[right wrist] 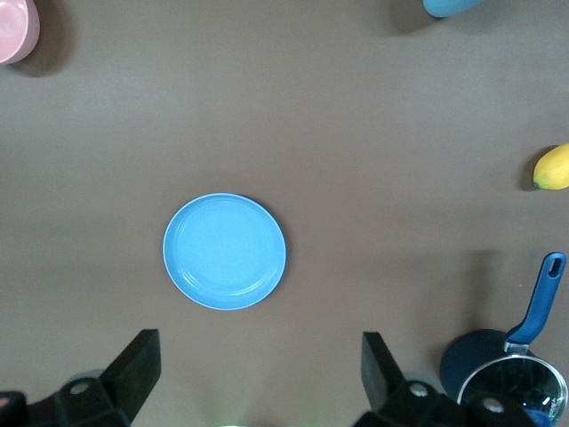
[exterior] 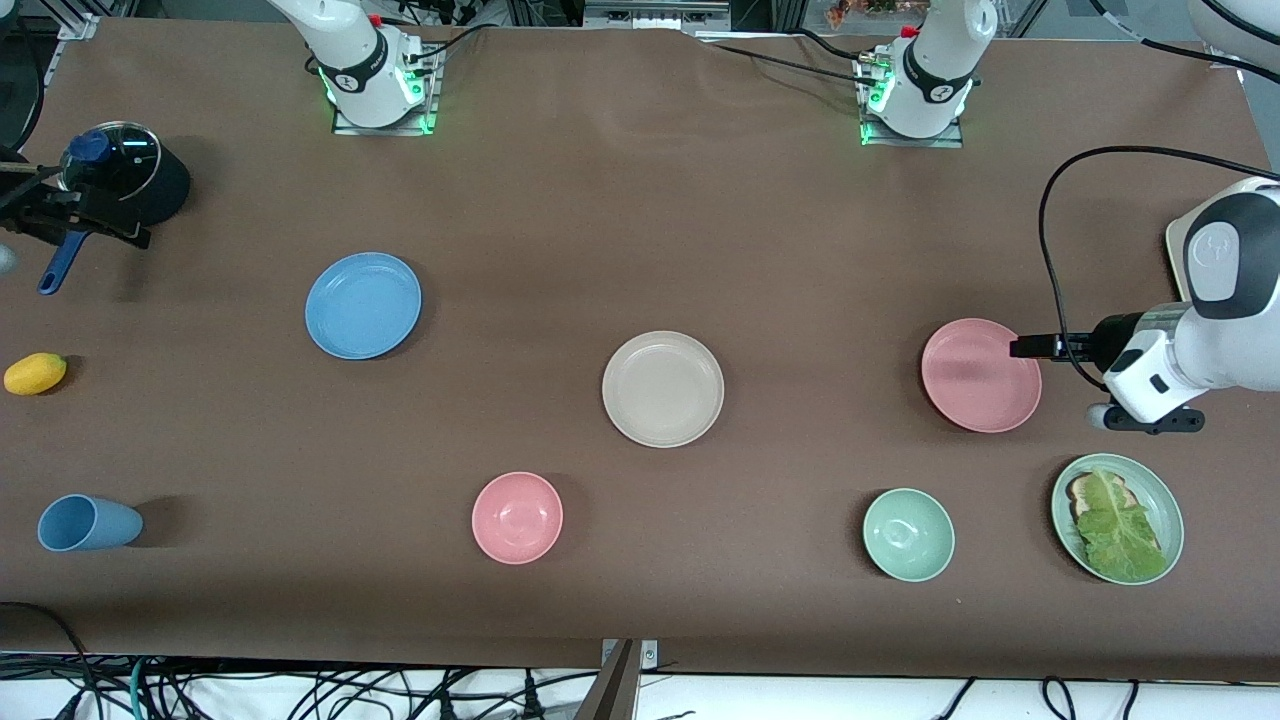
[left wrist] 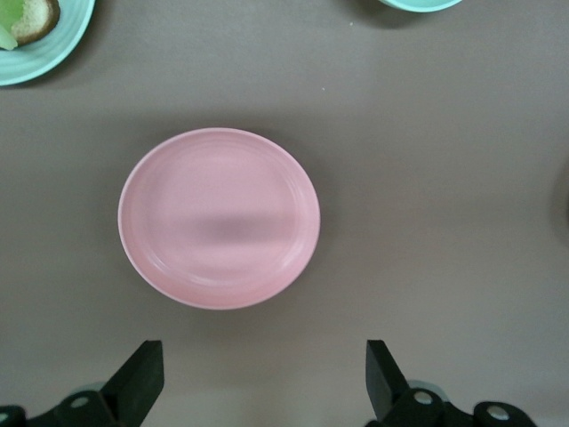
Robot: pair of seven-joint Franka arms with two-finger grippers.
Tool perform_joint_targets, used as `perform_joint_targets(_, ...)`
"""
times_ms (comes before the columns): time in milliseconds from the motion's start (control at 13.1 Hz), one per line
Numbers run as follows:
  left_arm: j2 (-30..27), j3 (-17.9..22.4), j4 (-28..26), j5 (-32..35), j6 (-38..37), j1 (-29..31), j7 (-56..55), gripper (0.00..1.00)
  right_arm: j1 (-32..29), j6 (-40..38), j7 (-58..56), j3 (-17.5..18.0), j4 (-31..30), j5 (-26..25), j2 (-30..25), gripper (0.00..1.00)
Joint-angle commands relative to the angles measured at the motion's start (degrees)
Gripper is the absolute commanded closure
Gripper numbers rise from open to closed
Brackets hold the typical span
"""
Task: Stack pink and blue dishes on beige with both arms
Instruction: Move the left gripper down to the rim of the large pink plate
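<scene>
The beige plate [exterior: 662,388] lies bare at mid-table. The blue plate [exterior: 362,305] lies toward the right arm's end and the pink plate [exterior: 980,375] toward the left arm's end, both empty. My left gripper [exterior: 1035,347] hangs by the pink plate's rim. Its wrist view shows the left gripper [left wrist: 264,343] open and empty, just off the pink plate [left wrist: 219,218]. My right gripper [right wrist: 260,336] hangs higher, open and empty, over bare table between its base and the blue plate [right wrist: 224,252]. In the front view it is the black shape [exterior: 95,220] at the edge.
Nearest the front camera stand a pink bowl [exterior: 517,517], a mint bowl [exterior: 908,535] and a mint plate with lettuce [exterior: 1117,518]. Toward the right arm's end are a tipped blue cup [exterior: 88,523], a yellow fruit [exterior: 35,373] and a lidded pan [exterior: 150,185].
</scene>
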Motion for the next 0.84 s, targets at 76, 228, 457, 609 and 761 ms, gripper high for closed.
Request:
perform_joint_targets(76, -4.52, 5.28, -10.50, -3.71, 7.28, -1.11, 10.56, 0.00, -0.38, -0.45, -0.73, 0.02, 0.23, -0.09, -0.09, 0.00)
perform_joint_targets(228, -4.60, 6.61, -13.31, -4.07, 11.14, -1.03, 15.13, 0.00, -0.20, -0.45, -0.81, 0.02, 0.23, 0.00, -0.09, 0.00)
perform_joint_targets(457, -4.43, 6.88, -17.53, -5.03, 17.39, -0.15, 19.53, 0.00, -0.20, -0.45, -0.72, 0.02, 0.23, 0.00, -0.09, 0.00)
perform_joint_targets(609, -3.90, 7.57, -19.56, -6.61, 20.90, 0.46, 23.48, 0.00, -0.38, -0.45, -0.81, 0.02, 0.23, 0.00, -0.09, 0.00)
perform_joint_targets(761, -2.42, 8.02, -20.53, -8.63, 23.46, 1.95, 27.79, 0.00, -0.38, -0.45, -0.72, 0.02, 0.23, -0.09, -0.09, 0.00)
